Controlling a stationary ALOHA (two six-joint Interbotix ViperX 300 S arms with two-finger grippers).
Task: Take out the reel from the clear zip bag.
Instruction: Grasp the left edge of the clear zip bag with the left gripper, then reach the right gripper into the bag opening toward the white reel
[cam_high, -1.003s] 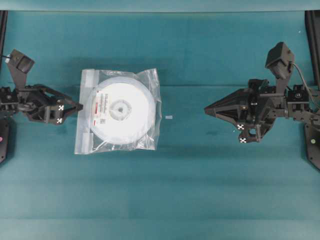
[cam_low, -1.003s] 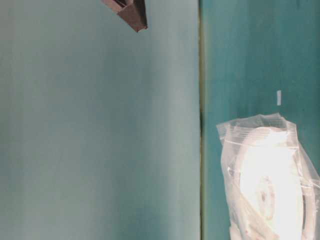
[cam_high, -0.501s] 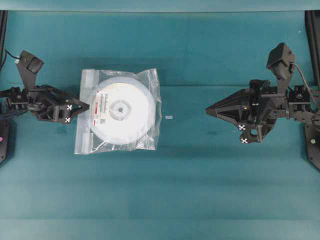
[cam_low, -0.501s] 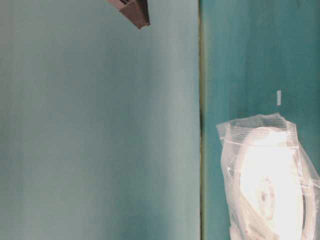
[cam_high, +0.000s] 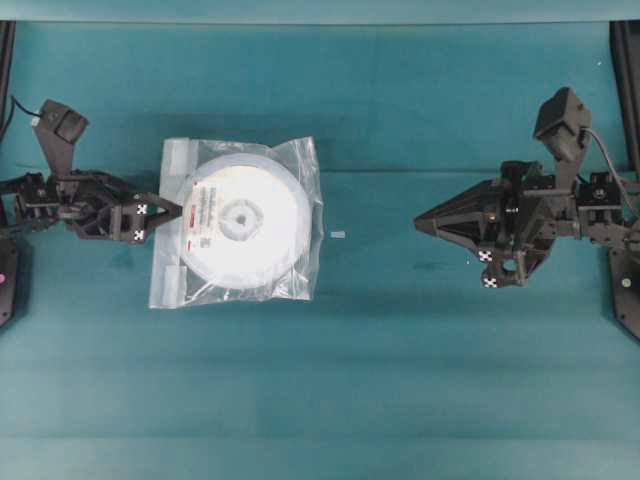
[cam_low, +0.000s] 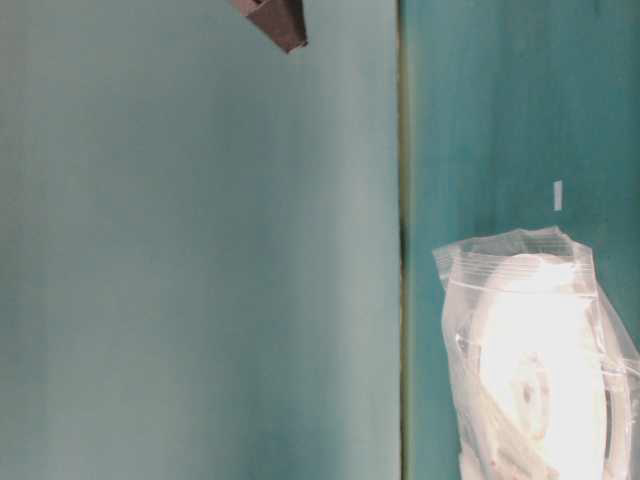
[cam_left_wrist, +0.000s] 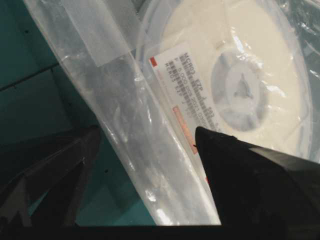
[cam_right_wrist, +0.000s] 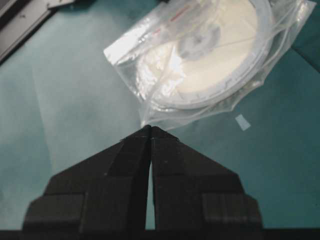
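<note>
Robot lab bench: bare teal tabletop (cam_high: 400, 380) (seamed panels), two fixed black arms.

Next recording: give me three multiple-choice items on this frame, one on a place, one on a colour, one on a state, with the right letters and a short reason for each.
1. Where is the reel?
A. Inside the clear zip bag
B. Bare on the table
C. Held in the right gripper

2. What colour is the table?
A. White
B. Teal
C. Brown

3. How do the two grippers stand?
A. Both shut
B. Left shut, right open
C. Left open, right shut

Answers:
1 A: the overhead view shows crinkled plastic all around the white disc.
2 B: the surface is teal in every view.
3 C: in the left wrist view the left gripper has its fingers spread at the bag's zip edge; in the right wrist view the right gripper has its fingers pressed together, apart from the bag and holding nothing.
</note>
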